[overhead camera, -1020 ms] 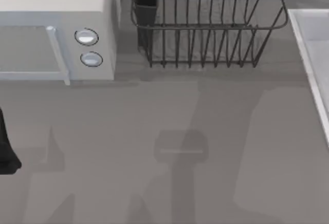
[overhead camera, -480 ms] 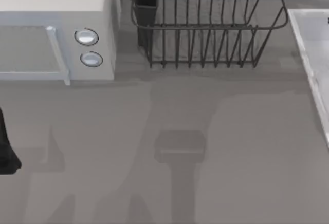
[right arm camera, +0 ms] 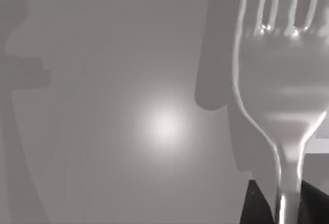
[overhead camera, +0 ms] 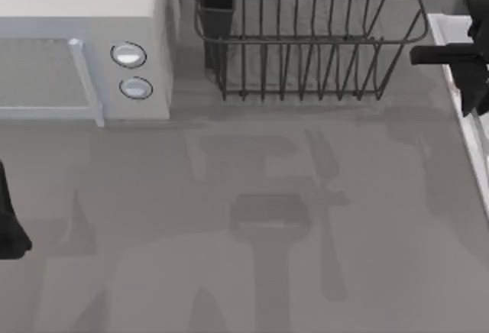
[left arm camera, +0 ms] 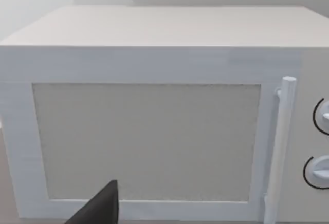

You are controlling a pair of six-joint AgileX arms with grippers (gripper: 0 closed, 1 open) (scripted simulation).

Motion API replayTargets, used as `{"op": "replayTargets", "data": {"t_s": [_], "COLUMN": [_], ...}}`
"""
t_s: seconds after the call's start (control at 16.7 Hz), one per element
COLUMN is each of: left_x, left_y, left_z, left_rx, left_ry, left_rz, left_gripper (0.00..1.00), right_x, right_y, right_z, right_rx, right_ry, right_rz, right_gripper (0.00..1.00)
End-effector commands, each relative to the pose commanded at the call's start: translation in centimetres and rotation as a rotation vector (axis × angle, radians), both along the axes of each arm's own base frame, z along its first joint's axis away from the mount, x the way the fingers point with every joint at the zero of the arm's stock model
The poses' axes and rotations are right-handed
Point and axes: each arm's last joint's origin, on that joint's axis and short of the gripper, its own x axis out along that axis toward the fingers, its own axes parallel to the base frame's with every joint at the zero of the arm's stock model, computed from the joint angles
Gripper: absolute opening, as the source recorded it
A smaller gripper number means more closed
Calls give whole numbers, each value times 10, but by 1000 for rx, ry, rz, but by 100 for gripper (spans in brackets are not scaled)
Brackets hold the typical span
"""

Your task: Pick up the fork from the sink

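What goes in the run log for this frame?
right gripper: over sink, shut on fork, fork lifted | left gripper: parked, table's left edge

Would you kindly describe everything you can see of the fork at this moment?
The fork looks like shiny silver metal, smooth and mirror-bright. The right wrist view shows its tines, a broad rounded head and a narrow neck running down between the right gripper's dark fingers, which appear closed on it. Behind it lies mostly the grey countertop, with a bit of the sink's pale edge at the right. From above, the right gripper is over the sink's rim at the table's right edge; a thin pale sliver below it may be the fork.
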Motion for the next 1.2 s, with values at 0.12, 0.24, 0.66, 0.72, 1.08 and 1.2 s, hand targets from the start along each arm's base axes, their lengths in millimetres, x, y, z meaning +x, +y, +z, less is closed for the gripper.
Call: {"op": "replayTargets", "data": {"t_s": [0.12, 0.24, 0.66, 0.72, 1.08, 1.2], "left_x": [0, 0, 0, 0, 0, 0], "left_y": [0, 0, 0, 0, 0, 0], "left_z": [0, 0, 0, 0, 0, 0], "left_rx": [0, 0, 0, 0, 0, 0], "left_ry": [0, 0, 0, 0, 0, 0], "left_rz": [0, 0, 0, 0, 0, 0], "left_gripper": [100, 100, 100, 100, 100, 100], "right_x": [-9, -9, -5, -4, -9, -9], "right_y": [7, 7, 8, 8, 8, 7], "right_z": [2, 2, -29, -40, -105, -108], "right_rx": [-1, -1, -1, 0, -1, -1], "right_ry": [4, 5, 8, 4, 3, 5], "right_rz": [0, 0, -4, -3, -1, 0], "right_gripper": [0, 0, 0, 0, 0, 0]}}
